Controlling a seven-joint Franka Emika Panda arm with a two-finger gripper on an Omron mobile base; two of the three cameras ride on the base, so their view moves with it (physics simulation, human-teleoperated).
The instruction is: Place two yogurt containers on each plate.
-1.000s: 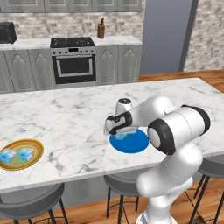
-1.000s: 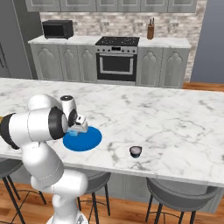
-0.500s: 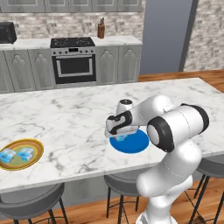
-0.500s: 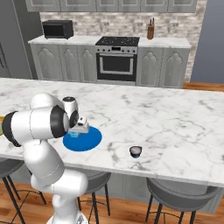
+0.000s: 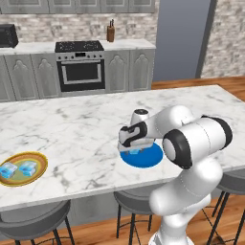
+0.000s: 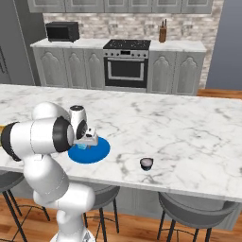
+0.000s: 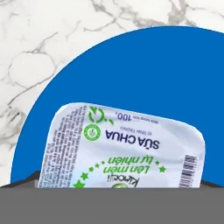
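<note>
We see a marble table (image 5: 72, 129) with a blue plate (image 5: 148, 158), a yellow plate (image 5: 40, 165) and a small dark cup (image 6: 147, 164).

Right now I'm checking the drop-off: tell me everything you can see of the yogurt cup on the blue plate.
The yogurt cup is a squat pale-blue tub with a whitish foil lid printed in green, with a barcode. It sits flat, lid up, on the blue plate, inside its rim. The gripper is directly above it.

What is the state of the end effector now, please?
End effector: over the blue plate, directly above a yogurt container; open or closed cannot be told.
</note>
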